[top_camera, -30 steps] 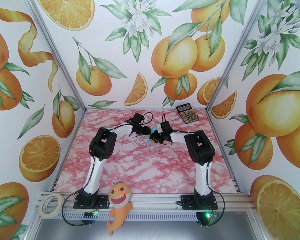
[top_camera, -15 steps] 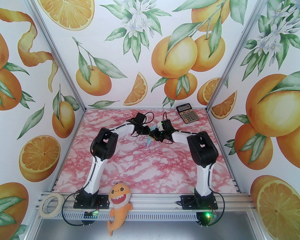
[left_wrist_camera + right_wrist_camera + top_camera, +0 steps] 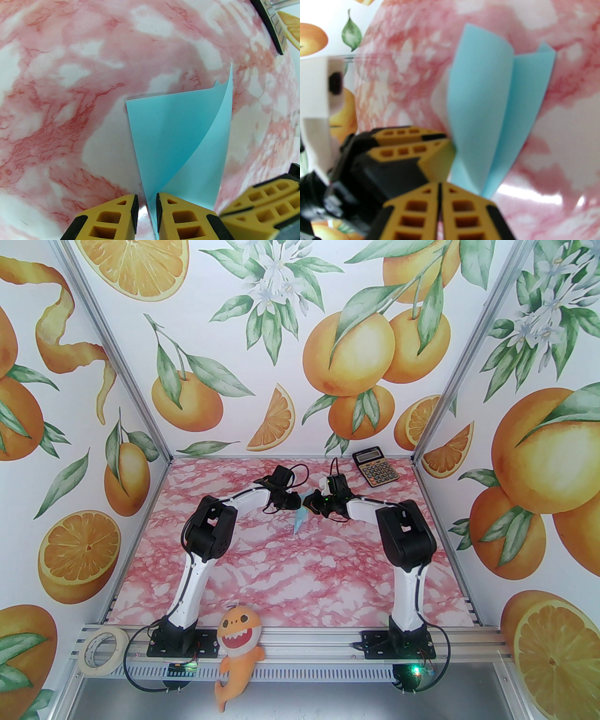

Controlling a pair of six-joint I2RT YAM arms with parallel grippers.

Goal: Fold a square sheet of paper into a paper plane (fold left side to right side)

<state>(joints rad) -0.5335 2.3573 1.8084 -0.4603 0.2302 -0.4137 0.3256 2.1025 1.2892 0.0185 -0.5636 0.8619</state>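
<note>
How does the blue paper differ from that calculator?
The square sheet of paper is pale blue; the calculator is black and gold with keys. The paper is thin and curled, partly lifted; the calculator lies flat near the far right corner. Both are over the pink marble table.

paper point(image 3: 300, 519): 1 | calculator point(image 3: 375, 468): 1 | tape roll point(image 3: 102, 651): 1 | plush toy point(image 3: 239, 648): 1 | claws: 2, left claw point(image 3: 146, 218), right claw point(image 3: 440, 211)
</note>
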